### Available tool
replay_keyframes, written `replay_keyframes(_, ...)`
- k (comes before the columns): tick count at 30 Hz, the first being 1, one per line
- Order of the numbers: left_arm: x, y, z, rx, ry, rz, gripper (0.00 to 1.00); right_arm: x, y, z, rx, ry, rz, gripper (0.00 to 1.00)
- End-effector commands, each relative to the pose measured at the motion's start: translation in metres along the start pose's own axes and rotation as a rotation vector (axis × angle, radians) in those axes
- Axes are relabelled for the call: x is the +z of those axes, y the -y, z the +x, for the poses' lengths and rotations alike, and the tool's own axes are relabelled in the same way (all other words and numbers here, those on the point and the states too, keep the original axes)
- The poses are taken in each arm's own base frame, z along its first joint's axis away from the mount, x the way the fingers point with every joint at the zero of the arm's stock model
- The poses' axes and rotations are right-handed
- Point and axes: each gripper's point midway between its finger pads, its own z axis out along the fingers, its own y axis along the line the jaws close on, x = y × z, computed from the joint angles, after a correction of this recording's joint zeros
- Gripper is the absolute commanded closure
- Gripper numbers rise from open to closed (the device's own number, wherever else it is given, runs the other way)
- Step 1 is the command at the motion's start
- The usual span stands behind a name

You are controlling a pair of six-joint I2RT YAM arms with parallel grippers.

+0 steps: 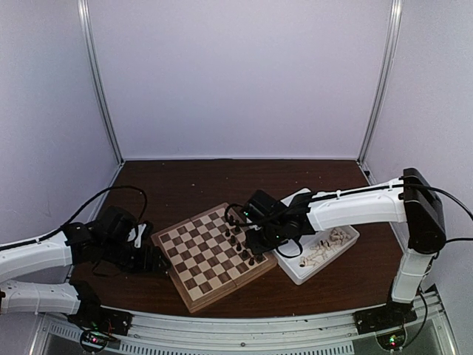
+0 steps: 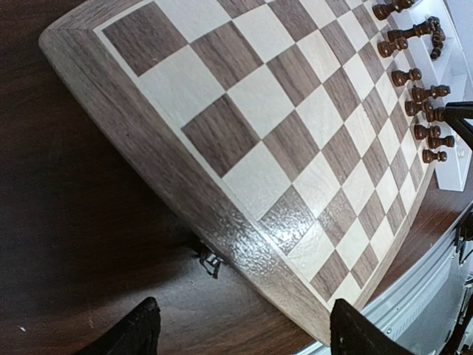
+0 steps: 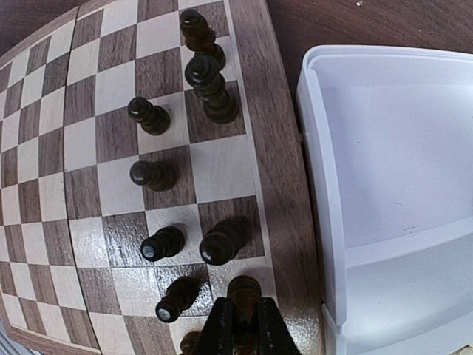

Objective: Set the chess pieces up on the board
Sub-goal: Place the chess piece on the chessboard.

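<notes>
Now the right gripper [image 3: 244,325] is clenched on a dark piece [image 3: 244,290], low over the board [image 3: 96,89] at its edge row beside the tray [image 3: 318,185]. More dark pieces [image 3: 151,174] stand in 2 rows along that same side, just beyond the held one. Pale pieces [image 1: 329,244] lie in the tray's near compartment. The left gripper [image 2: 247,333] hangs with fingers spread, grasping nothing, at the board's opposite corner above the table [image 2: 66,244].

Pale walls [image 1: 236,74], seemingly lilac-lit, enclose a dark wooden table [image 1: 185,181]
</notes>
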Motion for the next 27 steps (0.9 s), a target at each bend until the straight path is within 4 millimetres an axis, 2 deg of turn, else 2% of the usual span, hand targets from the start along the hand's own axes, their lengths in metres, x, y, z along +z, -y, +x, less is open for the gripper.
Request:
replay_keyframes(1,-0.0042,0.0137,-0.0165,0.021,0.048,0.043,0.21,0.0068,0.0033,0.0028,-0.009,-0.005,0.01,0.92)
replay_keyframes(27,-0.0045,0.0133,-0.0153,0.022,0.045,0.045,0.21,0.0101,0.0015,0.003,-0.013,-0.013,0.002,0.86)
